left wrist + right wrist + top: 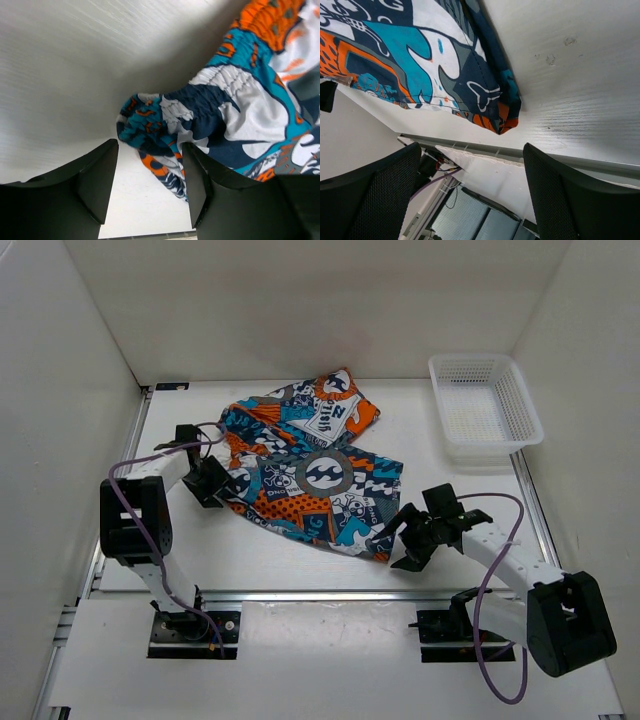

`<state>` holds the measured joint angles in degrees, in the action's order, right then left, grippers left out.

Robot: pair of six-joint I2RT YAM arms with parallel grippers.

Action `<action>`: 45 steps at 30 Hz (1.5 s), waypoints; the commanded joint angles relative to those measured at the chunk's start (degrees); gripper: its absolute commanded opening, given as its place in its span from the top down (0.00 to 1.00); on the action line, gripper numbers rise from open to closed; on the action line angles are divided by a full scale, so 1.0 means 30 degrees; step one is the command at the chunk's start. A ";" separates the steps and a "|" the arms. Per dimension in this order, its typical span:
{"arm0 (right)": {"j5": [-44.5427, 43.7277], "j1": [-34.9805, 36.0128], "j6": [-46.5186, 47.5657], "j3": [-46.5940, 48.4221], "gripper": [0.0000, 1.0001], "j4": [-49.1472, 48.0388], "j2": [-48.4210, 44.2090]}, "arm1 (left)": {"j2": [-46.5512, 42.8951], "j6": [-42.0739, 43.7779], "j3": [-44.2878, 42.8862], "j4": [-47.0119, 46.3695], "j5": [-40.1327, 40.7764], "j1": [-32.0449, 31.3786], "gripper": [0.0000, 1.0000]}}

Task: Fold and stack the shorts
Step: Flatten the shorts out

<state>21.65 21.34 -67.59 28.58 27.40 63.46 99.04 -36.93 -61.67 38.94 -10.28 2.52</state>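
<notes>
The printed shorts lie spread and rumpled in the middle of the white table, one leg reaching toward the back. My left gripper is open at the shorts' left waistband edge; in the left wrist view the bunched elastic waistband sits just ahead of the fingers, and the right finger overlaps the cloth. My right gripper is open beside the shorts' near right corner; the right wrist view shows that hem corner just beyond the open fingers.
A white mesh basket stands at the back right of the table. White walls enclose the left, back and right. A metal rail runs along the table's near edge, with purple cables looping from both arms.
</notes>
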 commanded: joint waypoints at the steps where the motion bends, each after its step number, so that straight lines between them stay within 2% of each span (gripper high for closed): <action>1: 0.0342 -0.0142 -0.0088 -0.0092 0.13 -0.0226 -0.0353 | 0.0645 0.0501 -0.0768 -0.0059 0.0703 0.0125 0.35; 2: 0.0342 -0.0316 -0.0086 -0.0092 0.13 -0.0226 -0.0353 | 0.1082 0.0502 -0.0975 -0.0059 0.0964 -0.0078 0.35; 3: 0.0342 -0.0318 -0.0086 -0.0092 0.13 -0.0226 -0.0353 | 0.1290 0.0734 -0.1267 -0.0059 0.0967 -0.0080 0.46; 7: 0.0168 -0.0318 -0.0291 -0.0266 0.13 0.0184 -0.0819 | 0.1526 0.0737 -0.1094 -0.0059 0.1433 -0.0080 0.74; 11: 0.0166 -0.0318 -0.0672 -0.0503 0.13 0.0184 -0.1260 | 0.1321 0.0737 -0.0656 -0.0059 0.1670 -0.0080 0.88; 15: 0.0401 -0.0318 -0.0904 -0.0503 0.13 0.0184 -0.1086 | 0.0592 0.0737 -0.0274 -0.0059 0.1467 -0.0080 0.90; 17: 0.0577 0.0439 -0.1373 -0.0503 0.13 0.0184 -0.1086 | 0.0122 0.0737 -0.0069 -0.0059 0.1260 -0.0080 0.90; 24: 0.0577 0.1675 -0.3746 -0.1292 0.15 -0.2564 -0.0034 | -0.1402 0.0561 0.0693 -0.0059 0.0820 -0.0256 0.90; 26: 0.0342 0.1675 -0.4038 -0.1468 0.21 -0.3298 0.0991 | -0.1404 0.0561 0.0693 -0.0059 0.0820 -0.0256 0.90; 30: 0.0342 0.1675 -0.4832 -0.1704 0.28 -0.5995 0.2924 | -0.1579 0.0561 0.0869 -0.0059 0.0645 -0.0256 0.90; 36: -0.0944 0.1675 -0.4481 -0.0563 0.45 -0.5998 0.5035 | -0.1755 0.0561 0.0869 -0.0059 0.0295 -0.0256 0.90; 39: -0.2289 0.1499 -0.3869 0.0051 0.80 -0.4860 0.5038 | -0.1958 0.0561 0.0869 0.0115 0.0090 -0.0256 0.90; 40: -0.3165 0.1093 -0.3402 0.0808 1.00 -0.4449 0.4806 | -0.2163 0.0561 0.0869 0.0116 0.0088 -0.0256 0.90; 44: -0.5276 0.0356 -0.0502 0.4060 1.00 -0.1581 0.3693 | -0.3042 0.0735 -0.0328 0.1314 -0.0293 -0.0256 0.90; 45: -0.6472 0.0124 0.0664 0.4851 1.00 -0.0530 0.3110 | -0.3276 0.0737 -0.1405 0.1753 -0.0293 -0.0256 0.90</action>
<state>11.73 23.09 -73.89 35.46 19.51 77.36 94.67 -35.40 -60.31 41.65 -9.80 2.00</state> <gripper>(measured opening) 0.010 0.200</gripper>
